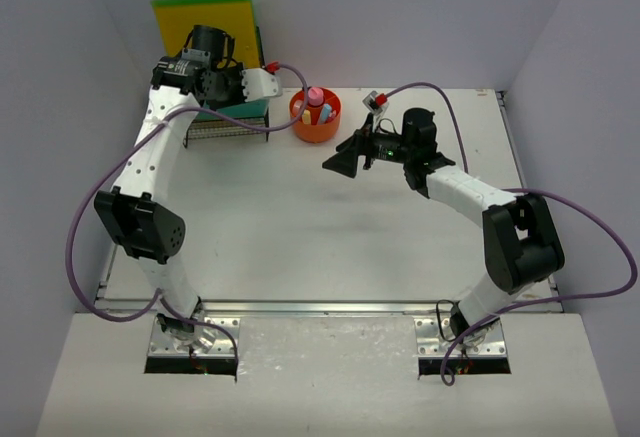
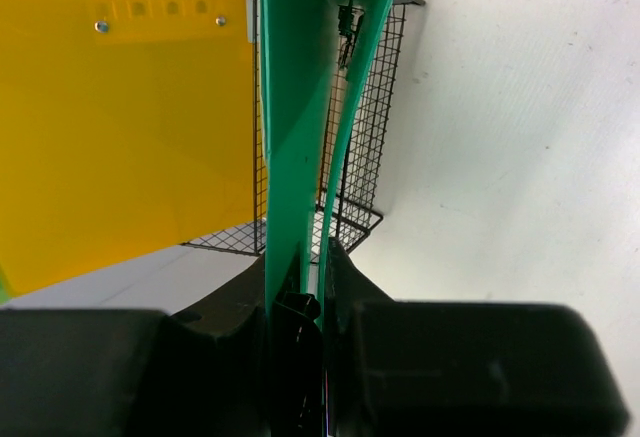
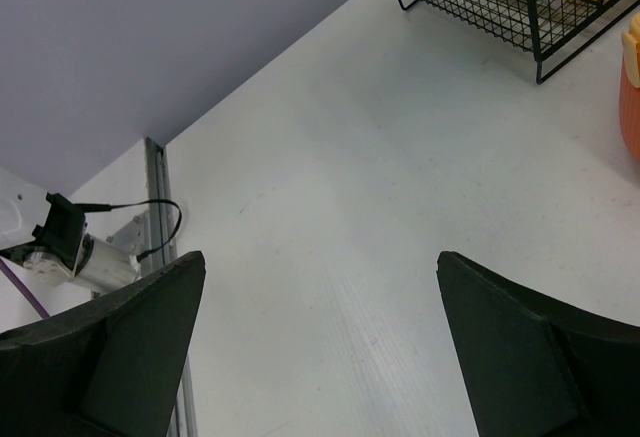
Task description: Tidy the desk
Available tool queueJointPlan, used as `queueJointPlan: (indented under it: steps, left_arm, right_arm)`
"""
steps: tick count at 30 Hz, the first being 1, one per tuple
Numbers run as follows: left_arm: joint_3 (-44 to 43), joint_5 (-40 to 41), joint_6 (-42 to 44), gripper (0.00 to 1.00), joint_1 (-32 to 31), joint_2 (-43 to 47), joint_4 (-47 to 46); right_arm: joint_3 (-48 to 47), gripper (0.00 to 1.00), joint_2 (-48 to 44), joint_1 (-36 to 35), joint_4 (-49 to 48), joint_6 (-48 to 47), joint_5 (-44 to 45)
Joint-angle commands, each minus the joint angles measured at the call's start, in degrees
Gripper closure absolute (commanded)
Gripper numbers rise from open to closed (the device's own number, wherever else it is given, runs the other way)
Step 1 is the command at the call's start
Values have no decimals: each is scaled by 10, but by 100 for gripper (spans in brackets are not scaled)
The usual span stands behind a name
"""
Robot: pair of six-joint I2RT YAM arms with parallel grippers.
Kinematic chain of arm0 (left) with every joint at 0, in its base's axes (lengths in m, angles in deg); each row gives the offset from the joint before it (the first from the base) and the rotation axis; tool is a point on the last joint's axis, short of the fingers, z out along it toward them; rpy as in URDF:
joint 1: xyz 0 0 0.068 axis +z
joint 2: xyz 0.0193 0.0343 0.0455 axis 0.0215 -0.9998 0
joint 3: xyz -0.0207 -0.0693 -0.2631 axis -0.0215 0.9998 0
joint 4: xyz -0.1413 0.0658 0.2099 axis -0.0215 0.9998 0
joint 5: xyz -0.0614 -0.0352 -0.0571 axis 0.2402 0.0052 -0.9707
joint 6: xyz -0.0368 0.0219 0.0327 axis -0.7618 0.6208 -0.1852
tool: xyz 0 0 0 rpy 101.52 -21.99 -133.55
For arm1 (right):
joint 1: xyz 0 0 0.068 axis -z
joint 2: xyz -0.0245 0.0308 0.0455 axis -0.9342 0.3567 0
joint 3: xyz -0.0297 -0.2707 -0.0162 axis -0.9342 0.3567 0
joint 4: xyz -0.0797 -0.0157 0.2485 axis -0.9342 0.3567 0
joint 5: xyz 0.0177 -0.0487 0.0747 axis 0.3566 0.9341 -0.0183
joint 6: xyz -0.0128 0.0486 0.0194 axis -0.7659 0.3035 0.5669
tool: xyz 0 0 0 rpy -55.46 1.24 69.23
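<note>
A metal rail (image 1: 320, 306) runs along the near edge of the table (image 1: 290, 247), low in the top view, with the 2 arm bases bolted just below it. The white table fills the middle of the frame, bare across its centre and closed in by grey walls (image 1: 60, 77) at left, right and back. The right arm bends in from the lower right. Its right end effector (image 1: 345, 160) points left over the table, jaws spread wide, holding nothing. Beyond it, at upper centre, an orange cup (image 1: 315, 117) holds small items. The left arm reaches up the left side to the far corner. There the left end effector (image 2: 310, 282) is pinched on a green folder (image 2: 295, 107) at a black wire rack (image 2: 365, 147), beside a yellow folder (image 2: 120, 127).
</note>
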Motion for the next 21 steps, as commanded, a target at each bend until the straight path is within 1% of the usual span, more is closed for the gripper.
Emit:
queueJointPlan:
  steps: [1, 9, 16, 17, 19, 20, 21]
  left_arm:
    - [-4, -27, -21, 100, 13, -6, -55]
    - [-4, -32, -40, 100, 29, -24, -87]
    - [-11, -39, -53, 100, 52, -44, -84]
    - [-11, -38, -53, 97, 53, -45, -85]
    - [-12, -35, -53, 86, 54, -41, -90]
    - [-12, -34, -54, 79, 54, -38, -94]
    - [-10, -30, -55, 66, 54, -36, -102]
  right_arm:
    - [1, 1, -28, 4, -22, 1, 4]
    - [1, 1, -30, 3, -17, -1, 2]
    - [-3, 1, -30, 2, -12, -5, 1]
    - [-3, 1, -30, 2, -12, -5, 1]
    - [-4, 1, -29, 3, -12, -4, 1]
    - [-5, 1, -28, 3, -12, -3, 1]
    - [-6, 1, -27, 3, -12, -2, 0]
